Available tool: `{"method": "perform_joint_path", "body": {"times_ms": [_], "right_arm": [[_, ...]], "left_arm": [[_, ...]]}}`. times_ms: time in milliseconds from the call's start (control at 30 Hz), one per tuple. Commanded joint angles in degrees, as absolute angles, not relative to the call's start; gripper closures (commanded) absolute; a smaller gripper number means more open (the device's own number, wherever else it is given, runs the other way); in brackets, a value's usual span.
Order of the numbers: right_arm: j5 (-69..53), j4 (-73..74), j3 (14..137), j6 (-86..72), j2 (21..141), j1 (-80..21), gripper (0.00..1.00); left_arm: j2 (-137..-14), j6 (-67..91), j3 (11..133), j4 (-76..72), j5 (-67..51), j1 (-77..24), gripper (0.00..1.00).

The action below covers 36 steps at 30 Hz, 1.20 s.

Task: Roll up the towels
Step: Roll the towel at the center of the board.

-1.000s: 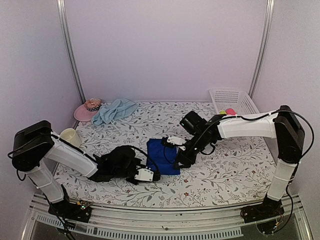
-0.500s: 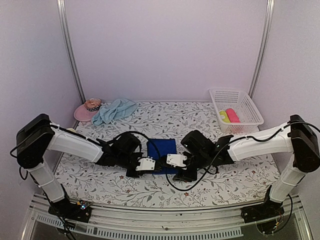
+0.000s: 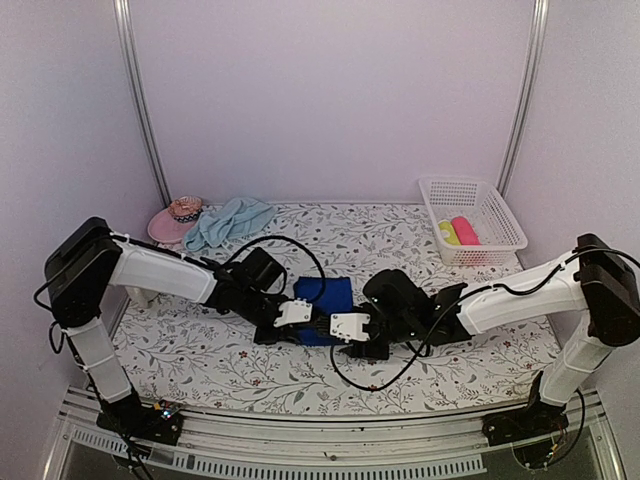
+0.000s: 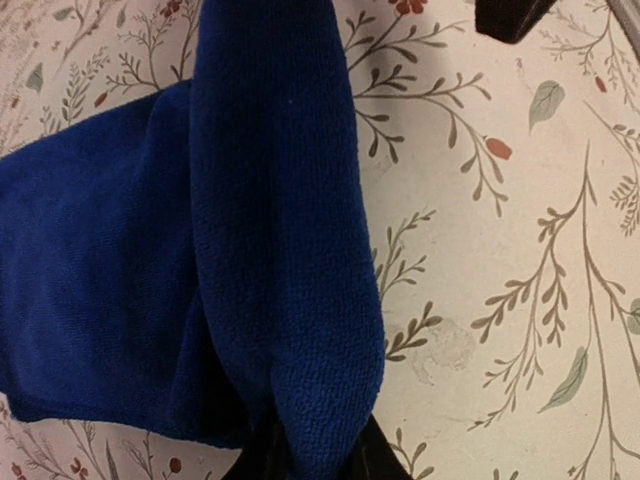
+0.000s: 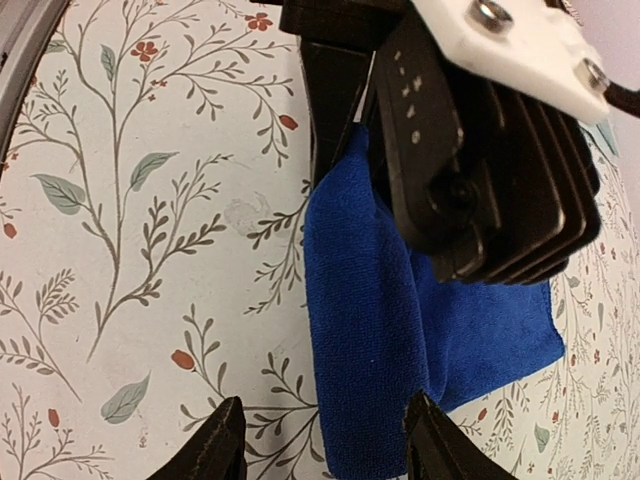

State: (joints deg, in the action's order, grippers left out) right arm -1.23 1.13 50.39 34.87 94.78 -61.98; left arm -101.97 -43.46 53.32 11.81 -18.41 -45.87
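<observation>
Floral table point(image 3: 200, 352), lilac walls point(image 3: 330, 100). At frame centre the left gripper point(image 4: 315, 465) pinches the folded edge of the blue towel point(image 3: 330, 292); the right gripper point(image 5: 325, 450) stands open astride it

Plain royal blue towel point(image 3: 326, 293) centre, pale aqua towel point(image 3: 230, 220) far left, pink plate point(image 3: 163, 226) with patterned bowl, white basket point(image 3: 492, 214), cream worktop point(image 3: 460, 350) sprigged with green leaves and red blossoms.

Left end effector point(image 3: 311, 326) directly beside right end effector point(image 3: 331, 332), blue towel point(image 3: 326, 292) between.
</observation>
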Motion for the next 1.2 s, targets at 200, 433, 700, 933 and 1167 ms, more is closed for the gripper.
{"method": "perform_joint_path", "body": {"times_ms": [200, 433, 700, 933, 1167], "right_arm": [[4.05, -2.26, 52.36, 38.43, 99.93, -62.31, 0.45], [8.06, -2.8, 54.24, 40.3, 102.98, -62.23, 0.47], [10.54, -2.34, 56.17, 41.56, 106.53, -62.02, 0.51], [9.78, 0.31, 58.61, 39.82, 109.17, -60.34, 0.6], [6.25, 7.36, 63.03, 36.79, 111.76, -59.16, 0.68]], "left_arm": [[-107.84, -41.77, 59.03, 22.14, -23.78, -41.74, 0.82], [-109.21, -41.9, 60.42, 23.93, -24.69, -40.72, 0.81], [-110.88, -41.85, 62.16, 25.83, -25.87, -39.63, 0.81], [-111.67, -41.76, 63.22, 26.76, -25.86, -38.17, 0.76], [-108.04, -40.73, 63.03, 24.4, -24.66, -36.43, 0.43]]}}
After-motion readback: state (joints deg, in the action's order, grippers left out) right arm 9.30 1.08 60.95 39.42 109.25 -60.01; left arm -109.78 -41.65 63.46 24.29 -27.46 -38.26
